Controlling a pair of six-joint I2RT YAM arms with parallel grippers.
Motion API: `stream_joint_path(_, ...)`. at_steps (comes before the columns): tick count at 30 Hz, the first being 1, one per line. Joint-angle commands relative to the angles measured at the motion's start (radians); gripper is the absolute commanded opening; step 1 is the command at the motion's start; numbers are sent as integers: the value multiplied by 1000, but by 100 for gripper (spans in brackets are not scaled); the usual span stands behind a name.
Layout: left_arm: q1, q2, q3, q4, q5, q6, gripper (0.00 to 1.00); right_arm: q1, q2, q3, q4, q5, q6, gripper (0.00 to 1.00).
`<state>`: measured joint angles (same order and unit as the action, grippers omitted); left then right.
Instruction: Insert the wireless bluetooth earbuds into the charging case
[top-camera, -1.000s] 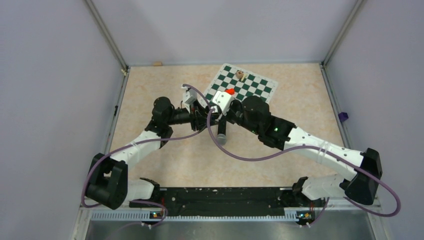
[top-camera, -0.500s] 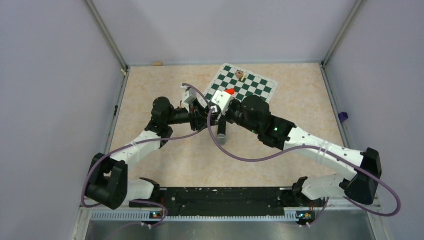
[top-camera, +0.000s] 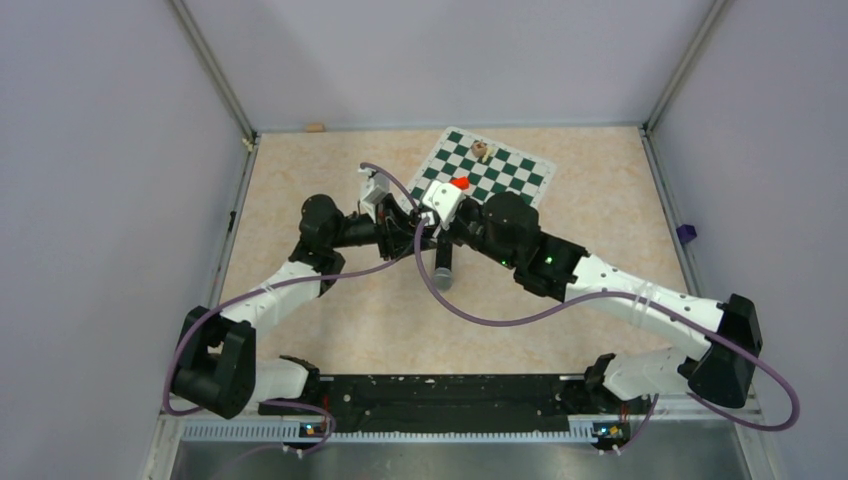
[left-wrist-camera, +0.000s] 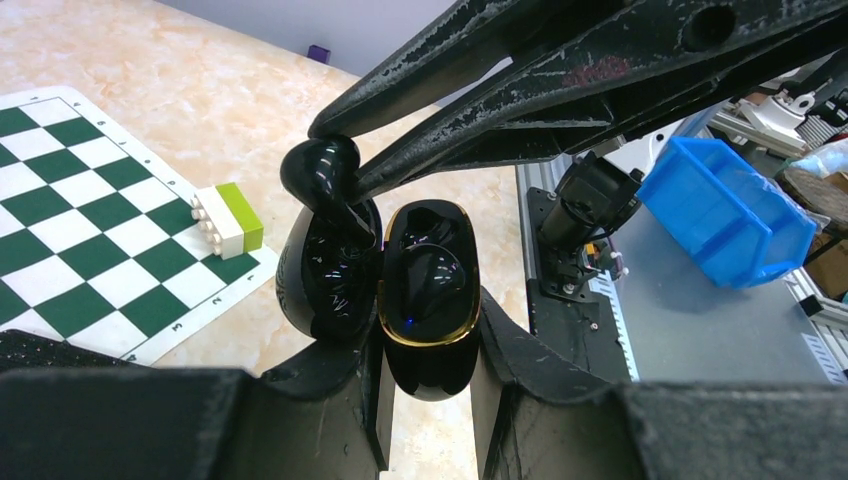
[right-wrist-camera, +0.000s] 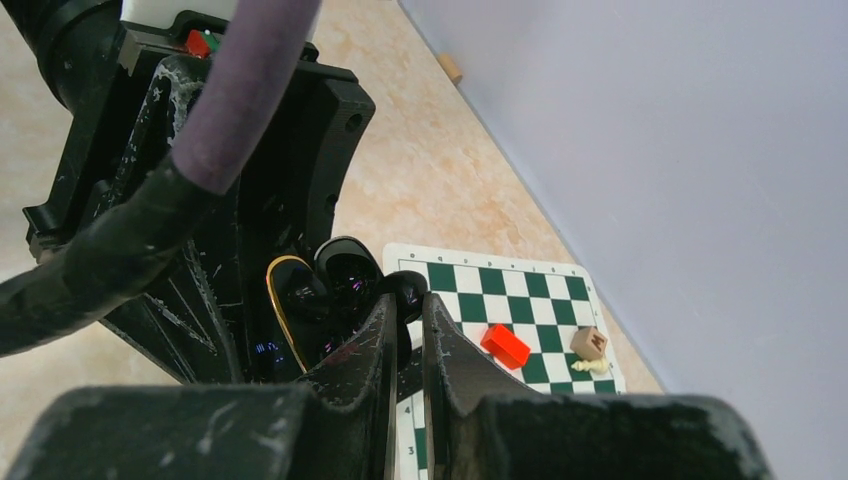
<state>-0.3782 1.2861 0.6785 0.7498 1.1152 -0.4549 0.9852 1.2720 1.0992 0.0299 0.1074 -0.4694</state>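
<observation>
My left gripper (left-wrist-camera: 430, 400) is shut on the open black charging case (left-wrist-camera: 430, 300), which has a gold rim; its lid half (left-wrist-camera: 325, 285) hangs open to the left. A black earbud sits inside the gold-rimmed half. My right gripper (right-wrist-camera: 405, 305) is shut on another black earbud (right-wrist-camera: 405, 288) and holds it at the top edge of the case's left half; this earbud also shows in the left wrist view (left-wrist-camera: 320, 172). In the top view both grippers (top-camera: 412, 225) meet near the chessboard's near corner. No off-white earbuds are in view.
A green-and-white chessboard (top-camera: 505, 185) lies behind the grippers with a red piece (right-wrist-camera: 505, 346), a wooden cube (right-wrist-camera: 589, 342) and a small white chess piece on it. A yellow-green and white block (left-wrist-camera: 230, 220) sits at its corner. A microphone (top-camera: 443, 270) lies below the grippers.
The left wrist and the case have risen slightly. Both grips stay the same.
</observation>
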Motion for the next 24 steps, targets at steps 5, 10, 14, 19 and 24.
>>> stream_joint_path(5, 10, -15, 0, 172, 31, -36, 0, 10, -3, -23, 2, 31, -4, 0)
stream_joint_path(10, 15, -21, -9, 180, 19, -23, 0, 9, -5, -14, 3, 103, 52, 0)
stream_joint_path(14, 17, -24, -14, 177, 15, -2, 0, 10, -5, -10, -3, 89, 81, 0)
stream_joint_path(19, 17, -24, -13, 148, 7, 19, 0, 10, 5, 6, -53, -16, 92, 0)
stream_joint_path(24, 17, -28, -15, 160, 13, 17, 0, 10, 20, -4, -42, 35, 71, 0)
